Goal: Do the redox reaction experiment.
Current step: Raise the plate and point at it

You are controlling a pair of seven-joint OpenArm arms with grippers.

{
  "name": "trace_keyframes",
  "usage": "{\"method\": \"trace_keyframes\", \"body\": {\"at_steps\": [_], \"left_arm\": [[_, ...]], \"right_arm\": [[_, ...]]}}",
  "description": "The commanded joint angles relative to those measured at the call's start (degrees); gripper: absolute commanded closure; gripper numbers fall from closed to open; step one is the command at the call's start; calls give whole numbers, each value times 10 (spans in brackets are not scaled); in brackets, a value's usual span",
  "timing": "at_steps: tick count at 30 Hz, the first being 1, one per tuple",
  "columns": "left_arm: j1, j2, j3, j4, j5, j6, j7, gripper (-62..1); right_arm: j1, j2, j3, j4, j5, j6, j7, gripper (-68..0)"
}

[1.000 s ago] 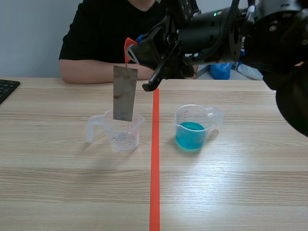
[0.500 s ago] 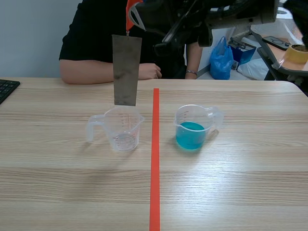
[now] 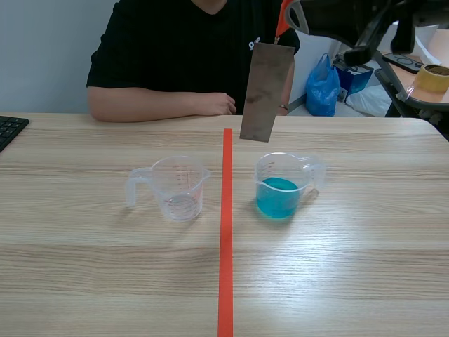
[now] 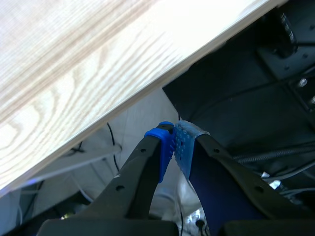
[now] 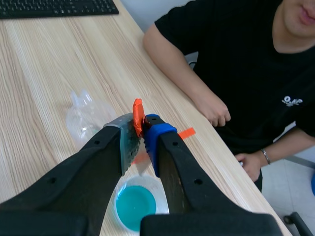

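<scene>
A grey metal plate (image 3: 265,91) hangs from an orange clip (image 3: 282,21) in the air, its lower edge just above the far rim of the cup with blue liquid (image 3: 280,187). My right gripper (image 3: 287,15) is shut on that clip, at the top of the scene view. From the right wrist, the orange clip (image 5: 138,117) sits pinched in my right gripper (image 5: 141,123), with the blue liquid cup (image 5: 135,204) beneath and the empty clear cup (image 5: 87,118) beside it. The empty cup (image 3: 177,187) stands left of the tape. My left gripper (image 4: 173,142) is shut on nothing, off the table's edge.
A person in a black shirt sits across the table, forearm (image 3: 161,104) resting on its far edge. A keyboard (image 3: 8,130) lies at the far left. A blue bag (image 3: 323,91) and a tape roll (image 3: 429,76) are beyond the table at the right.
My right arm lifted the plate out of the empty cup, then carried it rightward across the tape to above the blue liquid cup. Both cups stayed put.
</scene>
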Motion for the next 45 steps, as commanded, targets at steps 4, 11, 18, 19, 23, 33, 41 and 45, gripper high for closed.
{"method": "trace_keyframes", "body": {"at_steps": [4,11,18,19,23,33,41,45], "left_arm": [[57,-22,-5,23,-42,-1,-70,-36],[106,-49,-9,47,-113,-1,-148,-36],[141,-61,-9,71,-141,-3,-181,-36],[146,-62,-9,76,-143,-3,-187,-36],[167,-68,-9,97,-150,-3,-204,-36],[183,-72,-9,146,-162,-3,-226,-36],[181,-72,-9,179,-162,-3,-226,-36],[174,-72,-9,183,-162,-8,-227,-36]], "right_arm": [[-9,27,17,-1,13,13,22,-7],[-17,59,24,-9,15,13,49,-7],[-17,63,24,-26,14,13,50,-7],[-17,63,24,-28,14,13,50,-7],[-16,63,24,-31,14,13,54,-7],[-16,60,24,-64,11,28,85,-7],[-16,43,17,-91,5,36,94,-7],[-16,33,10,-107,-10,36,104,-7]]}}
